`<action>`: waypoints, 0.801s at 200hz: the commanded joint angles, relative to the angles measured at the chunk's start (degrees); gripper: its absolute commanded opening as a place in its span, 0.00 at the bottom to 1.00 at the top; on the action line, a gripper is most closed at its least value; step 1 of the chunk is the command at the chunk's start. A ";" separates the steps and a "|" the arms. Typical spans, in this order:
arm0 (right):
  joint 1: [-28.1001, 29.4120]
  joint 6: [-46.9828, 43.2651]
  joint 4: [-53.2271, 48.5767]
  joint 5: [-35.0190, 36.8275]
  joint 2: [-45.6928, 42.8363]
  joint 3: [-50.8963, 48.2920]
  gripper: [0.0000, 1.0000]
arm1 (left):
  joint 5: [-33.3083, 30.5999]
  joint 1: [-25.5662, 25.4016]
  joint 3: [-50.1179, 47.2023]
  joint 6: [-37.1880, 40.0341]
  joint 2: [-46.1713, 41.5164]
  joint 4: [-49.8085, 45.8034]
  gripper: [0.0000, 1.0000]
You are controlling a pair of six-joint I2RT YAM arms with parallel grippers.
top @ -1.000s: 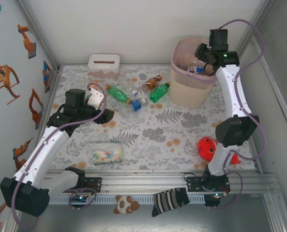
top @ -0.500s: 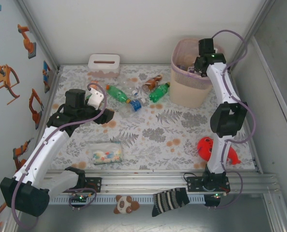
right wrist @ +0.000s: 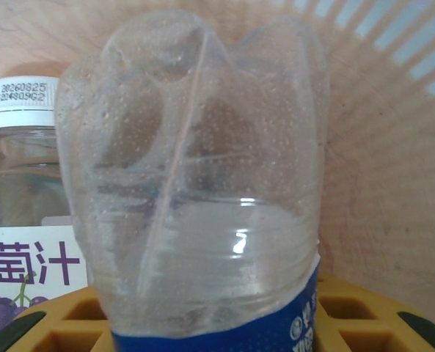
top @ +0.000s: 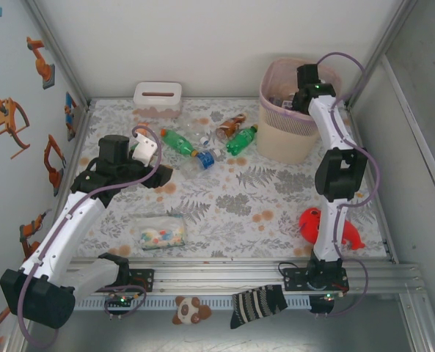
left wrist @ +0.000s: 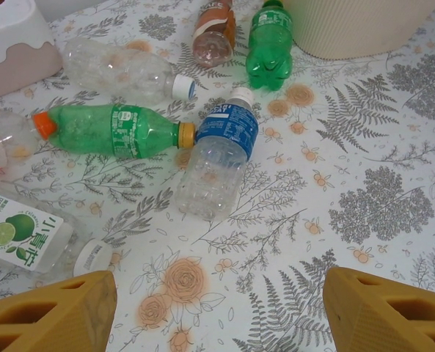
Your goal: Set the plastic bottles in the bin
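Several plastic bottles lie at the back of the table: a green one [top: 178,141], another green one [top: 241,139], a brown one [top: 232,125] and a clear blue-labelled one [top: 206,158] [left wrist: 217,158]. My left gripper [top: 155,165] [left wrist: 221,308] hovers open just in front of them, nothing between its fingers [left wrist: 56,312]. A lime-labelled bottle [left wrist: 26,242] lies by its left finger. The beige-pink bin [top: 265,92] stands at the back right. My right gripper [top: 296,97] [right wrist: 210,330] reaches into it, shut on a clear blue-labelled bottle [right wrist: 202,183]. A grape-labelled bottle [right wrist: 19,220] rests inside, beside the bin wall [right wrist: 393,147].
A white tissue box [top: 158,97] stands at the back left. A clear packet of coloured pieces [top: 158,233] lies near the front, a red toy [top: 314,224] by the right arm's base. A striped sock [top: 257,304] and a plush [top: 190,309] sit on the near rail.
The right arm has lowered over the bin, carrying the bottle down into it. The left arm and the table bottles have not moved.
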 commanded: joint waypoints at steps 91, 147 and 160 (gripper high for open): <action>-0.39 0.75 -2.81 0.09 -6.56 3.62 0.70 | -0.06 0.19 -0.26 1.43 -1.40 -0.22 0.74; 0.37 0.34 -2.89 -0.41 -11.95 3.19 0.69 | 0.03 0.19 -0.34 1.43 -1.58 -0.22 0.74; 0.50 0.21 -2.89 -1.33 -13.13 2.70 0.67 | 0.11 0.24 -0.35 1.41 -1.56 -0.21 0.74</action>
